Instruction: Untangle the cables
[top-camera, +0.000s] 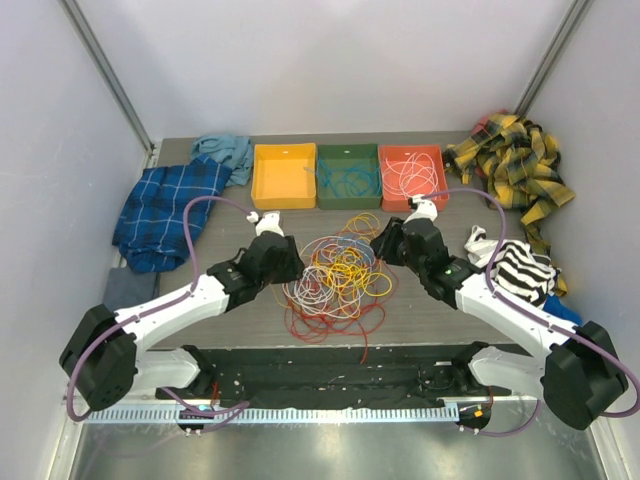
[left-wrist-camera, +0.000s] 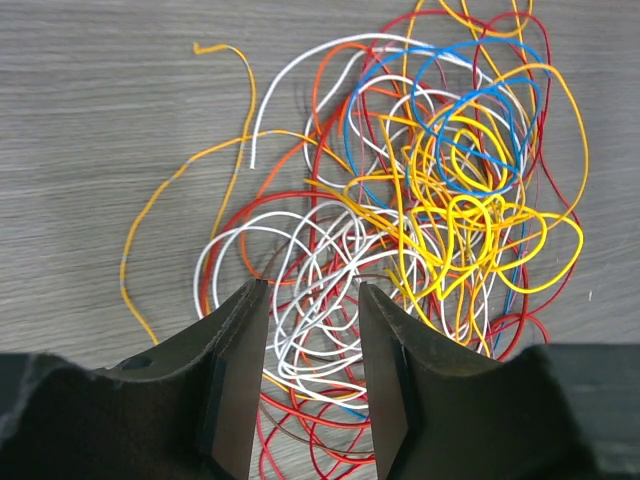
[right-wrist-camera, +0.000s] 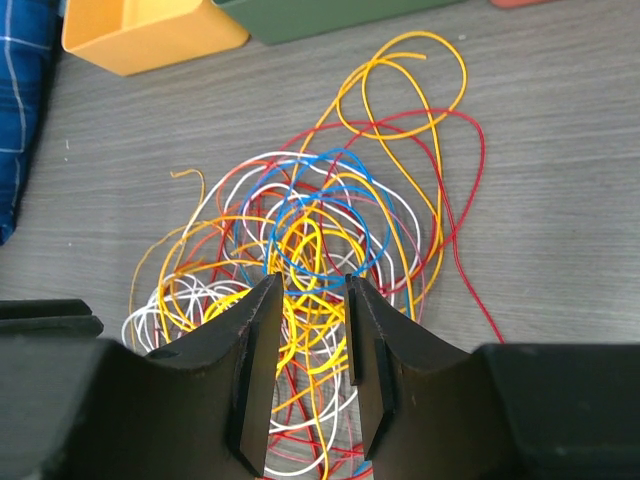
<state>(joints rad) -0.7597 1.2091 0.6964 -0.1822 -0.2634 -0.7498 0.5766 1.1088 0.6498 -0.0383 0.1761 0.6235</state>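
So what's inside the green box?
Thin blue cables lie looped inside the green box. They cover part of its floor, so whether anything is hidden under the loops can't be seen.

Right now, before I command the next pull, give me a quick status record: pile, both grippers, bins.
cables: one tangled pile mid-table; red, orange, yellow, white and blue loops
left gripper: at the pile's left side, jaws apart, nothing between them
right gripper: at the pile's right side, jaws apart, nothing between them
yellow bin: looks empty
green bin: blue loops inside
red bin: white loops inside
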